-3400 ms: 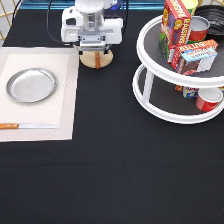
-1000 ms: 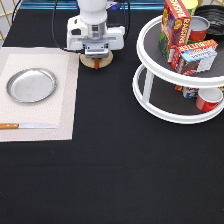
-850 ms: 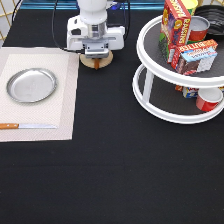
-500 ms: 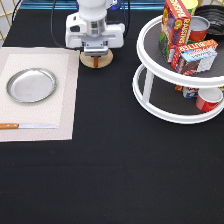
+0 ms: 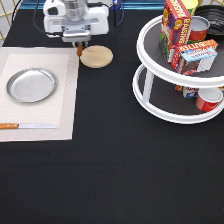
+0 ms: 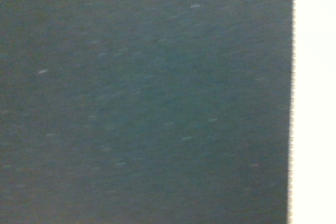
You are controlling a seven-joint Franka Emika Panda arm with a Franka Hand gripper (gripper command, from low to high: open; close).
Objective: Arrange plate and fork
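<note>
From the exterior view, the gripper (image 5: 78, 46) had shifted toward the view's left and a little toward its top compared with half a second earlier, when it sat right over the wooden coaster (image 5: 96, 56). The coaster now lay fully uncovered and bare. A short orange-brown stub hung beneath the hand, which I took for the fork (image 5: 79, 50), clamped and carried off the coaster (the tines I could not make out). That suggested the fork was picked up and travelling. The plate (image 5: 31, 85) lay unmoved on the pale placemat (image 5: 60, 107), the knife (image 5: 26, 126) below it. The arm stood upright, hand pointing straight down, just beside the placemat's top right corner.

The wrist view showed only the dark table (image 6: 150, 110) and a pale strip along one edge, probably the placemat; neither fork nor plate appeared there.
</note>
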